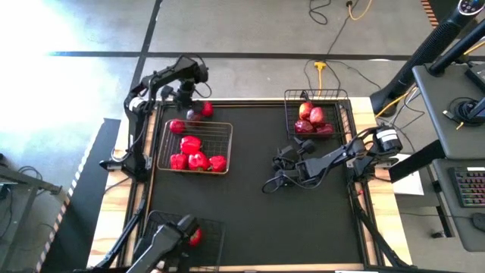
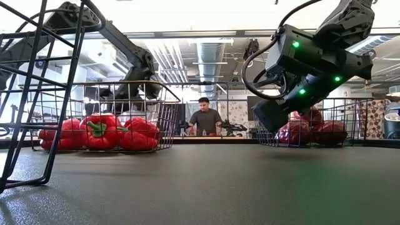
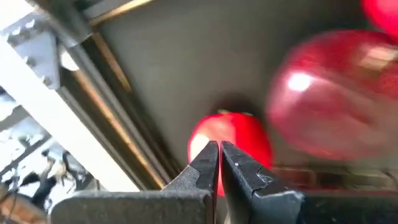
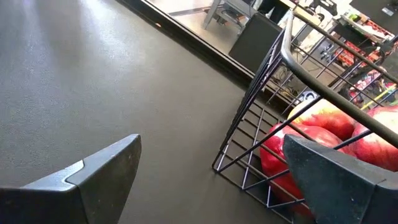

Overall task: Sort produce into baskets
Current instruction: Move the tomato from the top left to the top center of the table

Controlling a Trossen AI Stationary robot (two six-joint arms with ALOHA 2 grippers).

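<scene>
Produce sits sorted into three wire baskets, and we start with what lies nearest the left gripper (image 1: 187, 101). Its fingers (image 3: 208, 163) are pressed together on nothing, and just past their tips the left wrist view shows a round red tomato (image 3: 231, 142) with a green top resting on the dark bench (image 1: 250, 212), with a larger, darker red fruit (image 3: 336, 102) beside it. From above, loose pieces (image 1: 206, 109) lie on the bench just beside this gripper, at the far edge of the pepper basket (image 1: 195, 147). That basket lies a little nearer the camera side than the gripper and holds bright red bell peppers (image 1: 197, 161) (in the low view their green stems show through the mesh).

The right gripper (image 1: 282, 171) hangs over the open middle of the bench with its fingers (image 4: 102, 171) spread wide apart and holding nothing. Just beyond it stands the apple basket (image 1: 317, 114), where maroon and red apples (image 1: 311, 118) lie together; the right wrist view shows that basket's corner close to one finger, with the apples behind the wire.

A third basket (image 1: 212, 231) stands at the near left corner of the bench, well apart from both grippers, holding one red piece (image 1: 195, 236).

Across the room a person (image 2: 205, 119) stands behind another table.
</scene>
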